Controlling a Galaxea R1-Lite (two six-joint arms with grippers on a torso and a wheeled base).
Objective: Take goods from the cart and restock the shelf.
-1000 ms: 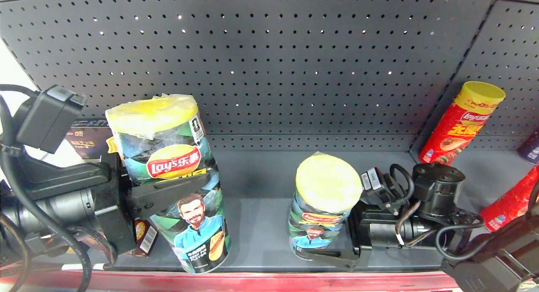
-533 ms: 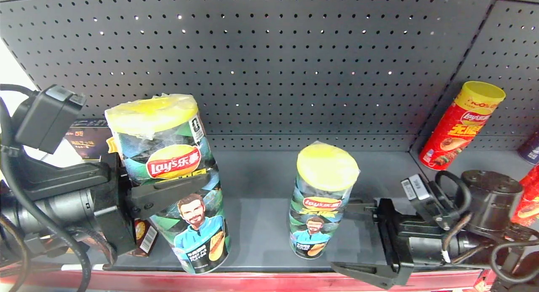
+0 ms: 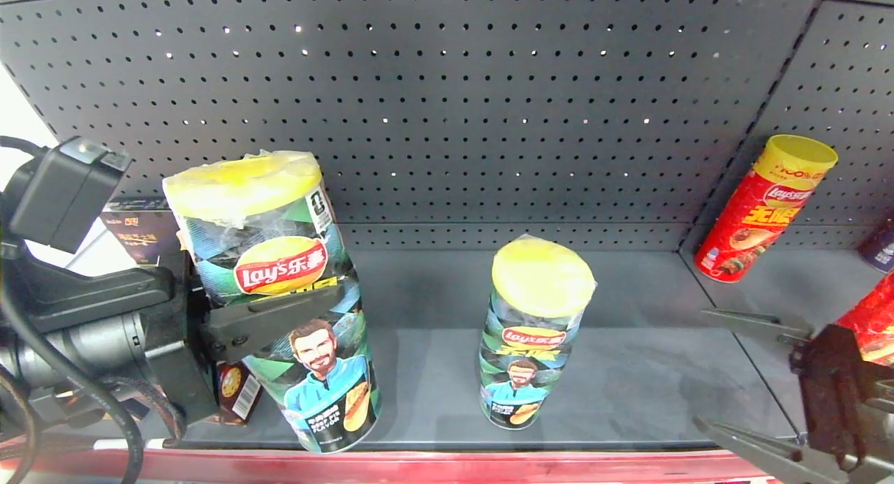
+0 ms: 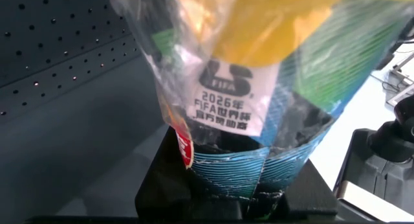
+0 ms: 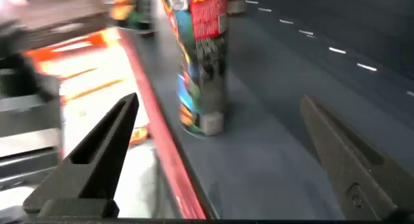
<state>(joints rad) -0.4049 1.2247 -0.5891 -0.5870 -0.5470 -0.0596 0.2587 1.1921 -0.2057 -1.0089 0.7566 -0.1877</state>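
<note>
Nearest: right claw [image 3: 705, 369] is released, jaws spread wide with nothing between them, low at the shelf's front edge [image 3: 447, 463]. Left claw [image 3: 293, 306] is clenched around the middle of a wrapped chip can [image 3: 272, 260], one finger [image 3: 279, 316] lying across its printed side.

The held can's base sits down at the front of the shelf deck [image 3: 649, 393]; whether it touches the deck, cannot tell. Its long axis is near vertical with a slight tilt, yellow lid up, label facing outward.

Well to the left of the open right claw, clear of it, a second chip can [image 3: 534, 334] stands free on the deck, upright, lid up, label out.

Judgement: one can looks stocked and one is mid-placement. Left to do: set the held can down, release it, then fetch more from the cart.

Farther: beyond the right claw, a red can [image 3: 765, 208] stands near the pegboard back [image 3: 447, 107], lid up. Behind the left claw is a dark box [image 3: 140, 232].
</note>
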